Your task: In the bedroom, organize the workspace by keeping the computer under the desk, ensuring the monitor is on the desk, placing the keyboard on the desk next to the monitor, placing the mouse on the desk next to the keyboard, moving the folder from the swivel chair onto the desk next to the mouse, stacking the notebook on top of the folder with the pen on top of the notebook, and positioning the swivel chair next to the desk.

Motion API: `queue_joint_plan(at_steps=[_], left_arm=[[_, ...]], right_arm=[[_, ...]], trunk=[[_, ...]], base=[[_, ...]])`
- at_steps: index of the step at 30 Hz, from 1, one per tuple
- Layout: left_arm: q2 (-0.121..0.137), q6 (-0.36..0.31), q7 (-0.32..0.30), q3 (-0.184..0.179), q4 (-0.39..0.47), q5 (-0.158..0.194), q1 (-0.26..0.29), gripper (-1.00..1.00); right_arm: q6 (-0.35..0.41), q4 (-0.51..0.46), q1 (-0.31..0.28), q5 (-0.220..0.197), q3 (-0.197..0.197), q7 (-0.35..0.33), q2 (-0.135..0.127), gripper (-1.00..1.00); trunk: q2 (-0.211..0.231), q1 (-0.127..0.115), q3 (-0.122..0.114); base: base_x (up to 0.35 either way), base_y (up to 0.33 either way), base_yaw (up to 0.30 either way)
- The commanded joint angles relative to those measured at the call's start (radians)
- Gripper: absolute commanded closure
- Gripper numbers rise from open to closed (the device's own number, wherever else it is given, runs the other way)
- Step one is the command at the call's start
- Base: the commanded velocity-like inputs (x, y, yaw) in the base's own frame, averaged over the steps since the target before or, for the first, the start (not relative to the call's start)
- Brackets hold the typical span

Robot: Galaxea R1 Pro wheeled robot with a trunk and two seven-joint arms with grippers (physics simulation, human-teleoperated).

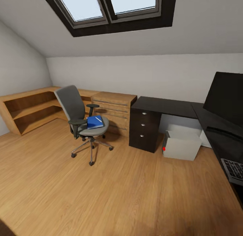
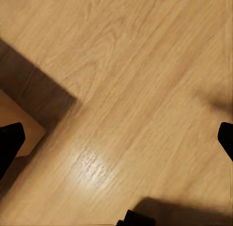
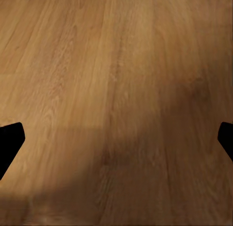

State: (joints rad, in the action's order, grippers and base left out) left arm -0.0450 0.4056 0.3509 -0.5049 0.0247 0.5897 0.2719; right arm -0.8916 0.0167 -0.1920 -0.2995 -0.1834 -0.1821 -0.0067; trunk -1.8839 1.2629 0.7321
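Folder (image 1: 94, 122) on the swivel chair (image 1: 81, 122) seat, well apart from the desk (image 1: 168, 107).

Both wrist cameras look down at bare wood floor (image 1: 118, 192); the left gripper (image 2: 116, 138) and right gripper (image 3: 116, 138) each hang with fingertips spread wide, holding nothing; the chair stands ahead and to the robot's left, so the left arm looks the nearer (a judgement only); a white pen (image 1: 98, 119) lies on the folder; the computer (image 1: 180, 145) sits under the desk, with monitor (image 1: 225, 97) and keyboard (image 1: 234, 170) on it at right.

left end effector (image 2: 116, 138): black fingertips | right end effector (image 3: 116, 138): black fingertips
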Motion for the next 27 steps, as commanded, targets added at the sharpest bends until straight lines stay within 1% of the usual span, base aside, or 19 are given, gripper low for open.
queue_joint_plan(at_steps=[1,4,6,7,9,10,13,20,27], left_arm=[[-0.002,0.005,0.005,-0.01,-0.001,0.005,-0.001,-1.0],[-0.005,0.012,0.006,-0.004,-0.003,0.01,-0.005,-1.0],[-0.004,0.013,0.006,-0.002,-0.002,0.029,-0.006,-1.0],[-0.004,0.014,0.006,-0.001,-0.002,0.05,-0.006,-1.0],[-0.004,0.014,0.006,-0.001,-0.002,0.074,-0.006,-1.0],[-0.004,0.014,0.006,-0.002,-0.001,0.092,-0.006,-1.0],[-0.006,0.015,0.005,-0.004,-0.001,0.112,-0.006,-1.0],[-0.008,0.014,0.005,-0.006,-0.001,0.123,-0.007,-1.0],[-0.009,0.009,0.004,-0.008,-0.001,0.124,-0.007,-1.0]], right_arm=[[-0.007,0.002,0.003,-0.001,-0.005,-0.011,0.0,-1.0],[-0.044,0.002,0.018,0.0,-0.005,-0.012,0.005,-1.0],[-0.053,0.002,0.021,0.002,-0.005,-0.012,0.006,-1.0],[-0.056,0.002,0.023,0.003,-0.005,-0.012,0.006,-1.0],[-0.057,0.002,0.023,0.005,-0.005,-0.013,0.005,-1.0],[-0.059,0.002,0.024,0.005,-0.005,-0.013,0.005,-1.0],[-0.059,0.002,0.024,0.006,-0.005,-0.014,0.006,-1.0],[-0.058,0.002,0.025,0.006,-0.005,-0.016,0.007,-1.0],[-0.055,0.002,0.025,0.007,-0.005,-0.016,0.007,-1.0]], trunk=[[0.007,-0.004,-0.003],[0.028,-0.016,-0.012],[0.042,-0.023,-0.018],[0.049,-0.027,-0.021],[0.063,-0.035,-0.028],[0.07,-0.039,-0.031],[0.091,-0.05,-0.04],[0.14,-0.077,-0.062],[0.189,-0.104,-0.084]], base=[[0.0,0.0,-0.267],[0.0,0.0,-0.267],[0.0,0.0,-0.268],[0.0,0.0,-0.274],[0.0,0.0,-0.278],[-0.012,0.0,-0.283],[-0.105,0.0,-0.286],[-0.273,0.0,-0.289],[-0.334,0.0,-0.29]])
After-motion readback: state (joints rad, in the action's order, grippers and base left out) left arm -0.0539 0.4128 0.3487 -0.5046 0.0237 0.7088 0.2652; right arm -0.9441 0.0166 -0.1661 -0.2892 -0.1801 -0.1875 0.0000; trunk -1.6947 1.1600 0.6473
